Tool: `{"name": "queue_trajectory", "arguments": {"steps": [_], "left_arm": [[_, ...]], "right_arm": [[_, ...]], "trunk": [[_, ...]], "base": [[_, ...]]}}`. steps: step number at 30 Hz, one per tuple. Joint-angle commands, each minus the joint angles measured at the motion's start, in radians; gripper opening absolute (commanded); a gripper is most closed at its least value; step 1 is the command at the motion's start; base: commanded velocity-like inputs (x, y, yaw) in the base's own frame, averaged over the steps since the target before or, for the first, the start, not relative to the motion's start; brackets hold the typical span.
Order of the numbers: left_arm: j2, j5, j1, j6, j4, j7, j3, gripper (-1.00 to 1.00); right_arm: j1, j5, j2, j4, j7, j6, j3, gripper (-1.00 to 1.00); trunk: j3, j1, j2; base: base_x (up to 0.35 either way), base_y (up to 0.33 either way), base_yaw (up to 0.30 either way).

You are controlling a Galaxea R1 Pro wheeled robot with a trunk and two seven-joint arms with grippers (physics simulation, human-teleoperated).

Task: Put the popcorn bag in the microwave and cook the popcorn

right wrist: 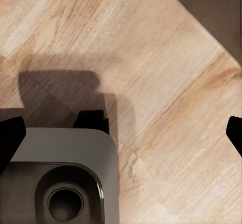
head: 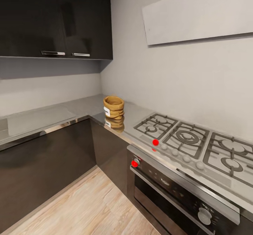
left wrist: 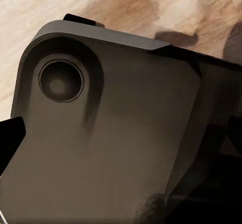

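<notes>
Grippers hang low beside the robot's base, both wrist cameras looking down past dark fingertips at the light wood plank floor (right wrist: 166, 83). On the right wrist view, black fingertips (right wrist: 11, 133) sit at opposite edges of the picture with bare floor between them, so the right gripper (right wrist: 121, 131) reads as spread wide and holding nothing. On the left wrist view, one dark fingertip (left wrist: 11, 131) shows at the edge against the grey body of the robot's base (left wrist: 111, 133); whether the left gripper is open or closed cannot be told from this.

Farther out, up and ahead of both hands, the head view takes in the kitchen corner. Dark cabinet fronts (head: 45, 157) rise from the floor to the grey glossy countertop (head: 38, 119), which turns the corner and runs on toward a gas hob (head: 189, 136) over a black-and-steel oven (head: 168, 189).

The popcorn bag (head: 113, 107) stands upright on the countertop at the inner corner, just short of the hob's nearest burner, its rolled rim open upward and its white label band facing the room. It lies well above and well forward of both hands, a little toward the left arm's side of centre, so the left arm looks marginally better placed, though either would first need raising and the base bringing closer. Beyond the bag stand the grey wall and dark upper cabinets (head: 56, 20).
</notes>
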Motion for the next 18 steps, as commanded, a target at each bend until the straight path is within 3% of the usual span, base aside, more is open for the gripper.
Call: {"name": "queue_trajectory", "arguments": {"steps": [1,5,18], "left_arm": [[0.0,0.005,0.0,-0.002,0.0,0.0,0.0,1.0],[-0.001,0.004,0.0,-0.002,0.0,0.001,0.0,1.0],[0.001,0.004,0.0,-0.002,0.0,0.0,0.0,1.0]], "right_arm": [[-0.001,0.007,0.0,0.003,0.001,-0.006,-0.008,1.0],[-0.001,0.007,0.001,0.003,-0.002,-0.009,-0.008,1.0],[-0.001,0.007,-0.002,0.003,0.001,-0.006,-0.008,1.0]], "trunk": [[-0.001,0.0,-0.001],[-0.001,0.0,-0.001],[0.04,-0.05,0.09]], "base": [[0.002,0.0,0.0],[0.0,0.0,0.0],[0.0,0.0,0.0]]}}
